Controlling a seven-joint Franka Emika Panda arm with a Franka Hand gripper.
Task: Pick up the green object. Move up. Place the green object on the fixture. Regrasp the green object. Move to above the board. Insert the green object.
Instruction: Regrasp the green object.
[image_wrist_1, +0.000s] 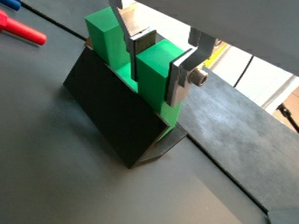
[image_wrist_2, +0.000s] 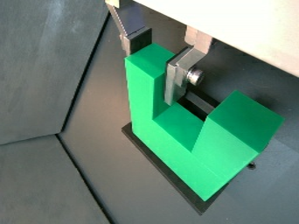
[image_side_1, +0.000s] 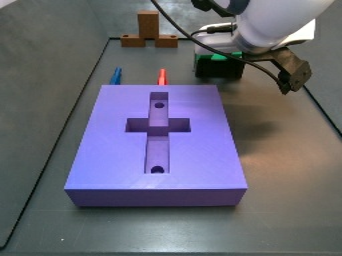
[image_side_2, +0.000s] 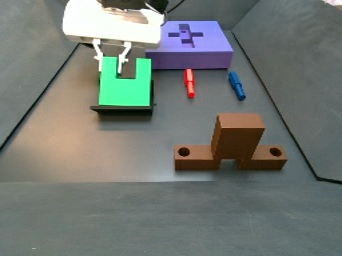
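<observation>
The green object (image_wrist_1: 111, 39) stands upright on the dark fixture (image_wrist_1: 111, 118), its two prongs pointing up with the notch between them. My gripper (image_wrist_1: 158, 79) straddles one prong, and its silver fingers (image_wrist_2: 177, 80) are closing on both faces of that prong. The other prong (image_wrist_2: 246, 118) stands free. In both side views the green object (image_side_2: 124, 92) (image_side_1: 214, 68) sits under my gripper (image_side_2: 120, 62), partly hidden by the arm in one. The purple board (image_side_1: 160, 130) (image_side_2: 194, 40) with its cross-shaped recess lies apart from the fixture.
A red stick (image_side_2: 190, 80) and a blue stick (image_side_2: 235, 84) lie between the board and the orange-brown block. An orange-brown T-shaped block (image_side_2: 234, 140) (image_side_1: 147, 35) stands on the floor. Dark walls border the work area.
</observation>
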